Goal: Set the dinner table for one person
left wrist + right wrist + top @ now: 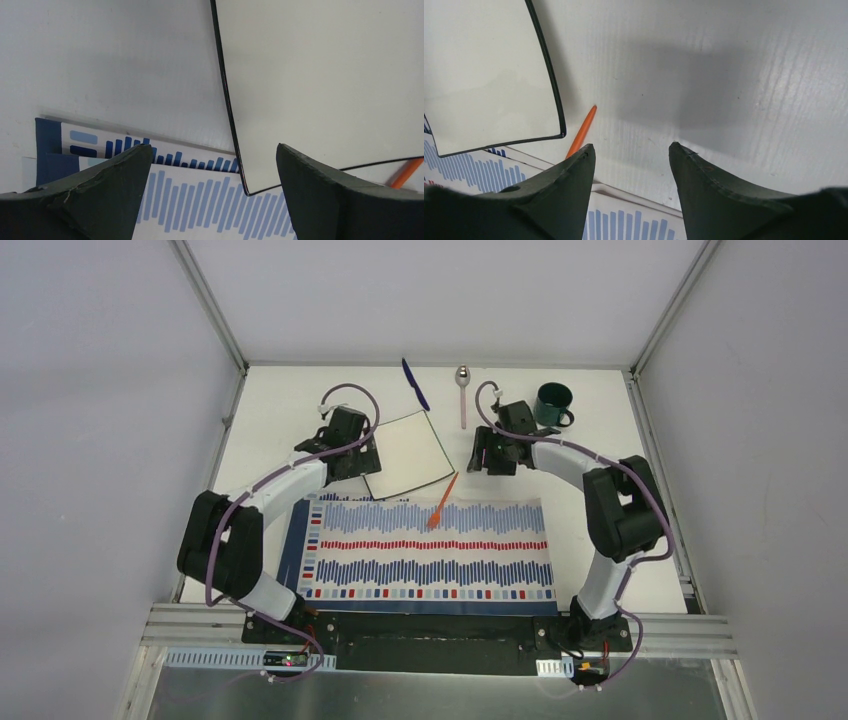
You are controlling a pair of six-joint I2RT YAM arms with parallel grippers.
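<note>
Worktop (290,410), top view: white and large, it filled the enclosure and carried everything. The striped placemat (430,550) lay at 6 o'clock. The square plate (408,453) sat at its 12 o'clock, turned askew, with its near corner at the mat's far edge. An orange utensil (442,502) lay slantwise at the plate's 4 o'clock, its tip on the mat. The blue utensil (415,384), spoon (463,392) and mug (552,404) were along the far edge, from 12 to 1 o'clock. The left gripper (355,465) was at the plate's 9 o'clock and the right gripper (490,455) at its 3 o'clock.

Left wrist view: the jaws stood wide apart and empty, straddling the plate's black rim near its corner. Risk: the rim looked thin and low, so closing here could skid the plate instead of pinching it. A dragged plate might ruck the mat or sweep the orange utensil.

Right wrist view: the jaws were partly apart, holding nothing, over bare worktop with the orange utensil at 10 o'clock. Risk: a descent off-line could flick that thin handle away or pin it flat.
</note>
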